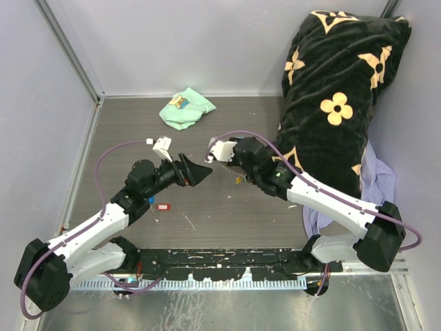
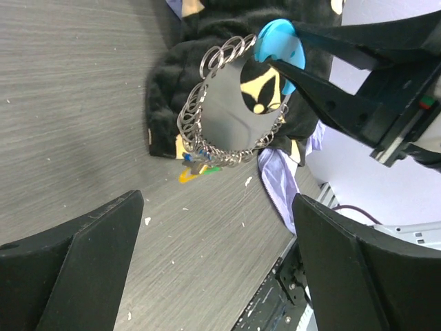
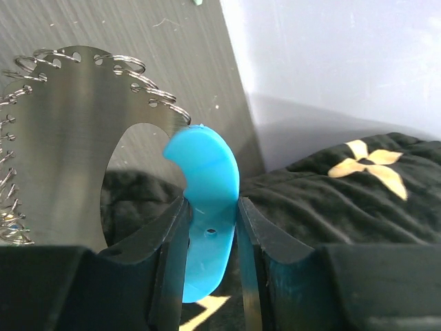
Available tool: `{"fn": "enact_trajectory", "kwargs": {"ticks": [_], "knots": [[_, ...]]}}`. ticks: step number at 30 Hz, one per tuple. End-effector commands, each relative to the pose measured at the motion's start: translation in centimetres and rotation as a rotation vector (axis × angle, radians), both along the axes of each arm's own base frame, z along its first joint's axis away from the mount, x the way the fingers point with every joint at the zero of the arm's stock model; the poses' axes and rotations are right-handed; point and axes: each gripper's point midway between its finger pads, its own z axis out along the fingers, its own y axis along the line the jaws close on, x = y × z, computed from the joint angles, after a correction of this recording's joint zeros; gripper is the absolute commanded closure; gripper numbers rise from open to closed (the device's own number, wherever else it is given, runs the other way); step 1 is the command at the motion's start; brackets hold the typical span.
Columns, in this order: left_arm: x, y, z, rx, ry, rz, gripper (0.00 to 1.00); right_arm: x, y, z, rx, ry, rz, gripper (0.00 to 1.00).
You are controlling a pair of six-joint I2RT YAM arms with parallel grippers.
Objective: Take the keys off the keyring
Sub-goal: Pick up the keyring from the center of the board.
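My right gripper (image 3: 210, 200) is shut on the sky-blue fob (image 3: 205, 207) of the keyring (image 2: 220, 110), a flat silvery piece edged with many small rings, held above the table. Small keys (image 2: 198, 161) with blue, green and yellow tags dangle from its lower edge. In the top view a yellow tag (image 1: 239, 181) hangs under the right gripper (image 1: 216, 154). My left gripper (image 2: 217, 198) stands open just short of the keyring, nothing between its fingers; from above it (image 1: 200, 172) faces the right one. A red-tagged key (image 1: 162, 206) and a blue-tagged key (image 1: 150, 201) lie on the table under the left arm.
A black blanket with tan flowers (image 1: 337, 96) is heaped at the back right, with a lilac cloth (image 1: 377, 185) beneath it. A mint-green cloth (image 1: 186, 108) lies at the back wall. A black rail (image 1: 220, 262) runs along the near edge.
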Motion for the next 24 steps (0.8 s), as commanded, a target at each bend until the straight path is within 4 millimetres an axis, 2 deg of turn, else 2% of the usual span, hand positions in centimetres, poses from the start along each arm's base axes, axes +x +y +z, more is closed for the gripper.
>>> {"fn": "enact_trajectory", "kwargs": {"ticks": [1, 5, 8, 12, 20, 24], "knots": [[0.8, 0.0, 2.7, -0.012, -0.173, -0.016, 0.07, 0.3, -0.1, 7.8, 0.085, -0.180, -0.041, 0.79], [1.6, 0.2, 3.2, 0.014, -0.260, -0.024, 0.07, -0.3, 0.7, 8.2, 0.106, -0.164, -0.019, 0.79], [1.9, -0.2, 3.6, 0.006, -0.301, -0.081, 0.11, -0.7, 1.1, 8.5, 0.121, -0.157, -0.009, 0.79], [1.8, -1.0, 5.0, -0.078, -0.288, -0.188, 0.11, -1.0, 1.2, 8.8, 0.138, -0.150, -0.001, 0.79], [2.9, -2.0, 5.5, -0.175, -0.233, -0.243, 0.12, -1.5, 1.9, 8.9, 0.170, -0.117, 0.021, 0.79], [3.7, -3.0, 5.0, -0.214, -0.192, -0.279, 0.24, -1.7, 2.1, 9.0, 0.179, -0.109, 0.028, 0.79]]}}
